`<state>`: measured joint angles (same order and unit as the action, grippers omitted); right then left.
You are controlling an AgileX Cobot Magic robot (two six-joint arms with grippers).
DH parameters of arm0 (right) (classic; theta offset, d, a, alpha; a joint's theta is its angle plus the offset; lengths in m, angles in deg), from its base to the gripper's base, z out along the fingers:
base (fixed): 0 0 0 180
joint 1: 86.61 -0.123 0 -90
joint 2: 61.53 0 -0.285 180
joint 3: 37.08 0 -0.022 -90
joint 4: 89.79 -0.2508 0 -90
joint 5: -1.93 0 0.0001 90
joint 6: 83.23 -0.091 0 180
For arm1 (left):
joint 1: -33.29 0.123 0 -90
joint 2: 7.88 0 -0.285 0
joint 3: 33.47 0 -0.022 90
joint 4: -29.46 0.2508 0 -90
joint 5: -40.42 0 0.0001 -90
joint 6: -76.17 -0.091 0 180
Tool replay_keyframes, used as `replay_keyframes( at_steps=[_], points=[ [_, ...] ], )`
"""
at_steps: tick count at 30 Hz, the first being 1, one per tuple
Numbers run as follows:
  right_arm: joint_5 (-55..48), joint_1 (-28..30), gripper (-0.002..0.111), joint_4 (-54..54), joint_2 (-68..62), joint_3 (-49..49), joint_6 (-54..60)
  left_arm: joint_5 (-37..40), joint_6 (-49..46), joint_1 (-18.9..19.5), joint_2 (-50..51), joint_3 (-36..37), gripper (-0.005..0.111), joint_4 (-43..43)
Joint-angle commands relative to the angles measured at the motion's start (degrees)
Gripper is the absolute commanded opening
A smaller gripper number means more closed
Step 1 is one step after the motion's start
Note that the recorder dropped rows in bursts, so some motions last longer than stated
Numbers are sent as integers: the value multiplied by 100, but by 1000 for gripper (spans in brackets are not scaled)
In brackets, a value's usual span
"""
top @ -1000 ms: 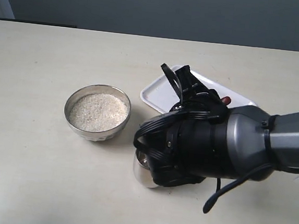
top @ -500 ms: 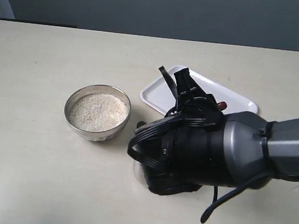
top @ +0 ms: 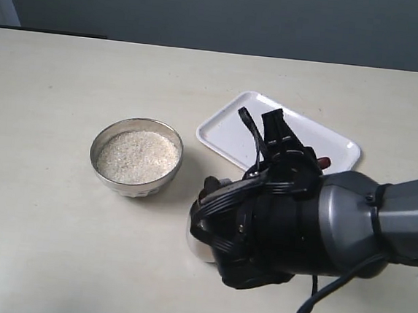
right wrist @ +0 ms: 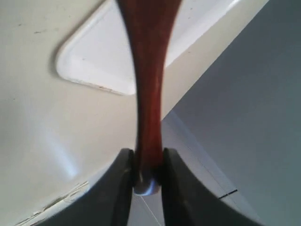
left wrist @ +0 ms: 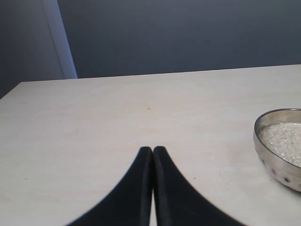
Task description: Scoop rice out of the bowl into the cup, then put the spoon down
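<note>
The silver bowl sits left of centre, filled with off-white rice; its rim and rice also show in the left wrist view. In the right wrist view, my right gripper is shut on the reddish-brown spoon handle, above the white tray. In the exterior view only a red bit of the spoon and its dark brown head show past the arm. The cup is a pale sliver under the right arm, mostly hidden. My left gripper is shut on nothing, over bare table.
The white rectangular tray lies behind the right arm, whose bulky black wrist covers the table's middle right. A dark wall runs behind the table's far edge.
My right arm has shifted right and toward the near edge with the spoon; the spoon's visible red end moved lower right. The bowl has not moved.
</note>
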<state>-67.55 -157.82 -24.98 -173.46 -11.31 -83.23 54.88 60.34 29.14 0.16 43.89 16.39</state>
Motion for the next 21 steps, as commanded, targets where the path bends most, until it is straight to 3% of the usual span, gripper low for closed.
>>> replay_keyframes(
  at_steps=[1, 11, 21],
  points=[
    [-48, -13, 0, 493, 69, 27, -626, -78, 27, -52, -25, -14, 1, 25],
    [-48, -23, 0, -233, 69, 27, -1076, -78, 27, -52, -25, -14, 1, 25],
    [-48, -23, 0, -260, 69, 27, -1211, -78, 27, -52, -25, -14, 1, 25]
  ],
)
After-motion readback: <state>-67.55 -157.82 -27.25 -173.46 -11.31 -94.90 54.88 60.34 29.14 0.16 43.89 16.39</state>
